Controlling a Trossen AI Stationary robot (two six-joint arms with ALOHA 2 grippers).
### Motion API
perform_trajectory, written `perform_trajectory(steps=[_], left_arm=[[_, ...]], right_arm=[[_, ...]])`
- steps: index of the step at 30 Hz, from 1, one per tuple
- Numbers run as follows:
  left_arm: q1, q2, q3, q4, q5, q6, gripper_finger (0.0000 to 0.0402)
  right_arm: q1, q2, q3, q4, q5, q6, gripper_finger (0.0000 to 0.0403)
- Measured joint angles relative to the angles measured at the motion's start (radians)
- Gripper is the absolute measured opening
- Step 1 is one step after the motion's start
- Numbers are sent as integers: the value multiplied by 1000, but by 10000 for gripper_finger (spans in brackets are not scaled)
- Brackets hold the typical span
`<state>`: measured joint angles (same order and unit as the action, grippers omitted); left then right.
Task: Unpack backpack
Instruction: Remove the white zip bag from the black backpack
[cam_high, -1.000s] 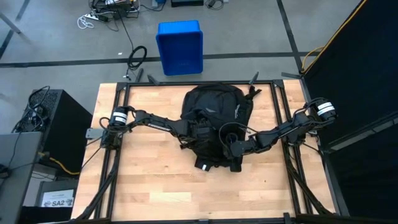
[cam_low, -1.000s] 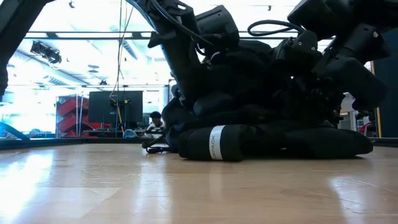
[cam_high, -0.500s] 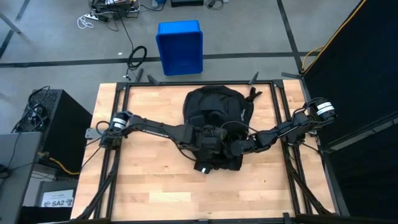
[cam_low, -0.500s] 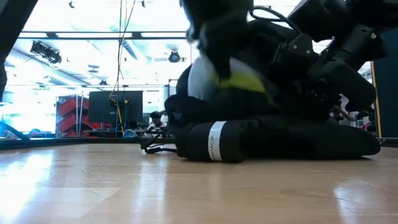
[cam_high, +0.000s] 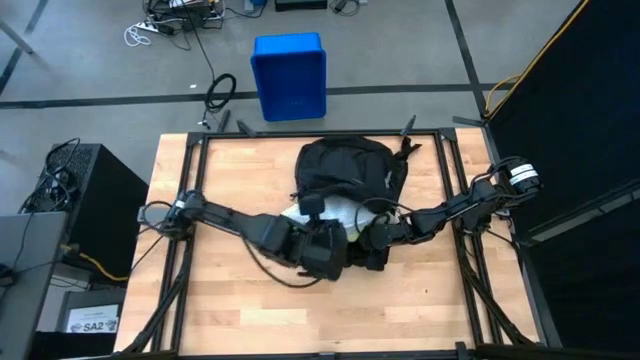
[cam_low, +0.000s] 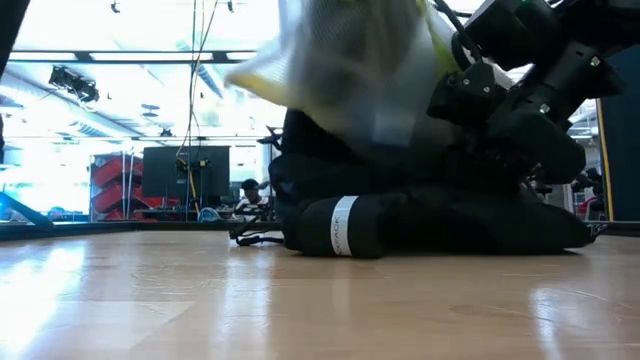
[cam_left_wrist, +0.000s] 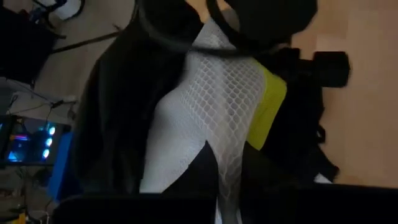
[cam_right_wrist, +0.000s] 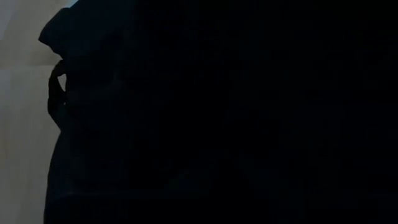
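The left tool (cam_high: 322, 250) is clamped on a white mesh pouch (cam_left_wrist: 214, 106) with yellow edging, and it's dragging it out of the backpack (cam_high: 345, 170) toward the near edge of the worktop (cam_high: 220, 290). The right tool (cam_high: 378, 236) sits pressed against the near end of the backpack, closed; whether it's actually pinching fabric I can't tell, since its own camera shows only black cloth.

My take on doing this bit well: keep the pull in line with the opening, straight out and a little up, so the mesh doesn't snag on the zipper edge. The right arm should hold the backpack down so it doesn't slide along with the pouch. Mesh is floppy, so I'd lift until the tail end is clear before swinging sideways.

The backpack lies flat in the middle of the far half of the worktop. Its long axis runs from far to near, with the rounded end toward the blue bin (cam_high: 289, 75) on the floor beyond and the open end facing the near edge, between the two arms.
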<state>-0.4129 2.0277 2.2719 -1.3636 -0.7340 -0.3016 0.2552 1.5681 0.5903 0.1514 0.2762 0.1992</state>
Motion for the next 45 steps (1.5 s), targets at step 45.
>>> perform_trajectory(steps=[45], left_arm=[[-337,-95,-926,-207,581,-1164,4]], right_arm=[[-3,-8,0,-43,-15,35,4]])
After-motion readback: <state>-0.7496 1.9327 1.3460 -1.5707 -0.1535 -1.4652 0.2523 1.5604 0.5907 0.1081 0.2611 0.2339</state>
